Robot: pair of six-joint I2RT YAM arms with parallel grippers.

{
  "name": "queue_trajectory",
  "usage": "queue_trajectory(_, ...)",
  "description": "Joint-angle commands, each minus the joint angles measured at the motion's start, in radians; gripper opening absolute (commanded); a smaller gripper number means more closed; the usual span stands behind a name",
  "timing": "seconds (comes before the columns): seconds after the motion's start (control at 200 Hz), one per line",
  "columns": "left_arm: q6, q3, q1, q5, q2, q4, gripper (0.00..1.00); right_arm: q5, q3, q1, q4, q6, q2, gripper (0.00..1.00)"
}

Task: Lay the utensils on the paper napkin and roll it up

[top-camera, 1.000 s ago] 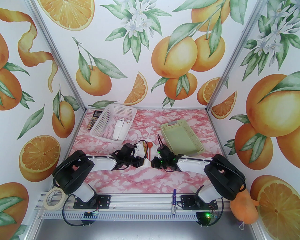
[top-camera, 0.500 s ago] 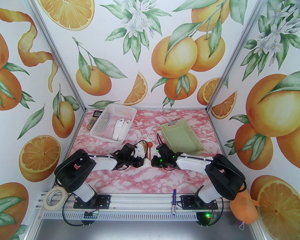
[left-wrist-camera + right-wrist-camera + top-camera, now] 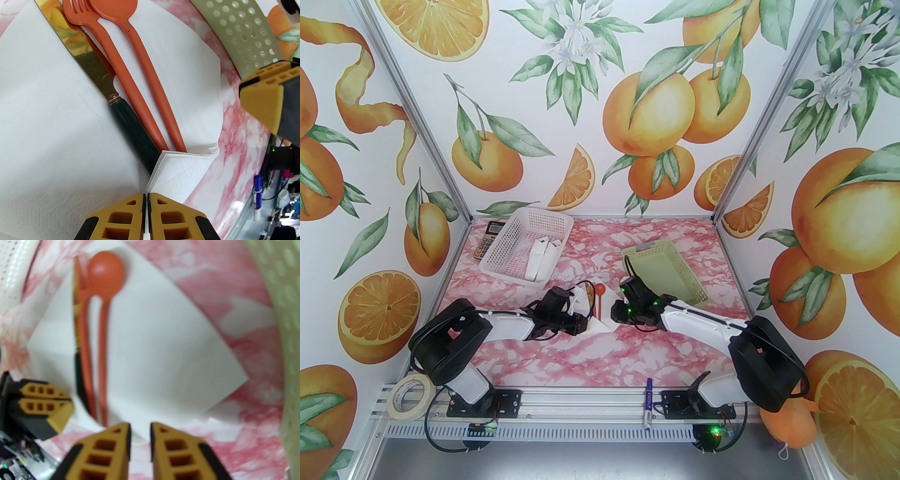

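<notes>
Utensils lie on the paper napkin; right gripper just opened and backed off, left gripper shut; rolling looks next.

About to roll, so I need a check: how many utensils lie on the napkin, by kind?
Fork: 1
Spoon: 1
Knife: 1, gold blade, dark handle
Total: 3 clear; an orange edge under the fork may be a fourth.
</notes>
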State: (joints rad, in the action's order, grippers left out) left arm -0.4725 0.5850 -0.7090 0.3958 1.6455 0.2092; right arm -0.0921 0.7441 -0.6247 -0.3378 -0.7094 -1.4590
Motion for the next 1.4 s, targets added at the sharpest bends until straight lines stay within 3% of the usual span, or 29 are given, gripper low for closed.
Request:
queue_trajectory(0.0, -0.001, -0.014, 0.004, -0.012, 0.009, 0.004, 0.13, 0.097, 0.006, 0.018, -0.036, 0.013, -0.017, 0.28)
queue_trajectory(0.45, -0.005, -0.01, 0.004, -0.009, 0.007, 0.004, 0.13, 0.17, 0.044, 0.061, -0.027, 0.019, -0.103, 0.56)
queue_trajectory(0.7, -0.002, -0.01, 0.003, -0.012, 0.004, 0.0, 0.13, 0.155, 0.06, 0.061, -0.012, 0.027, -0.157, 0.65)
queue_trajectory(1.061, -0.005, -0.008, 0.003, -0.014, 0.007, 0.003, 0.13, 0.039, 0.093, 0.013, 0.045, -0.003, -0.181, 0.63)
queue_trajectory(1.396, -0.005, -0.008, 0.003, -0.012, 0.005, 0.0, 0.13, -0.057, 0.037, 0.006, 0.113, -0.056, -0.113, 0.61)
